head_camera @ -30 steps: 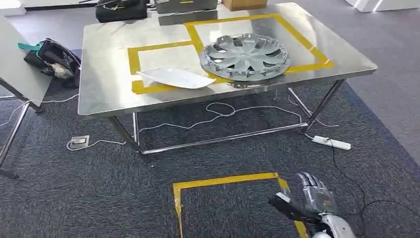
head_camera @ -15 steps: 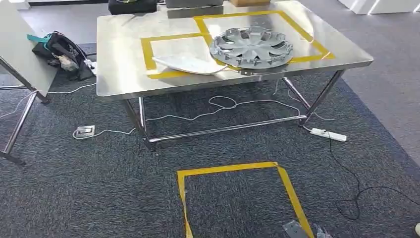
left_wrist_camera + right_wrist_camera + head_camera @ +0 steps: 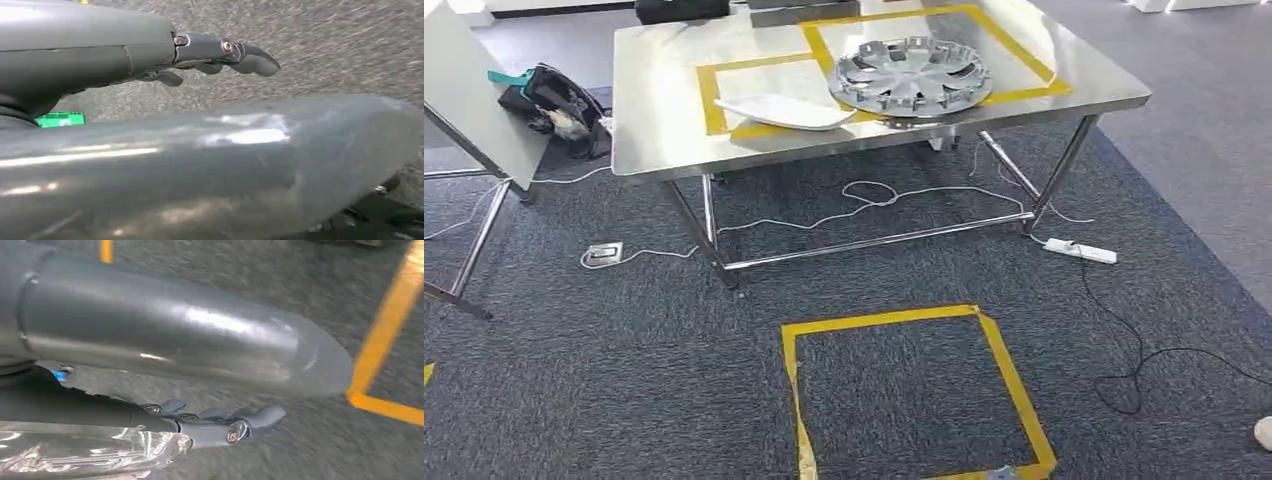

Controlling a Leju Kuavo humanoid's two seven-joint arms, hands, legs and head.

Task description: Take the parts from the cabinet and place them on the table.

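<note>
Two parts lie on the steel table [image 3: 664,150]
The round silver hubcap [image 3: 911,76] overlaps a yellow tape line, with the flat white panel [image 3: 782,110] just beside it. Left hand [image 3: 220,55] and right hand [image 3: 225,425] hang over carpet, fingers extended, holding nothing

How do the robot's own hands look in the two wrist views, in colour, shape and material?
The left robot hand has a thick, glossy grey thumb with a rounded tip and slim dark metal fingers with silver pivot screws. The right robot hand looks the same: smooth grey thumb, dark fingers with a screw.
</note>
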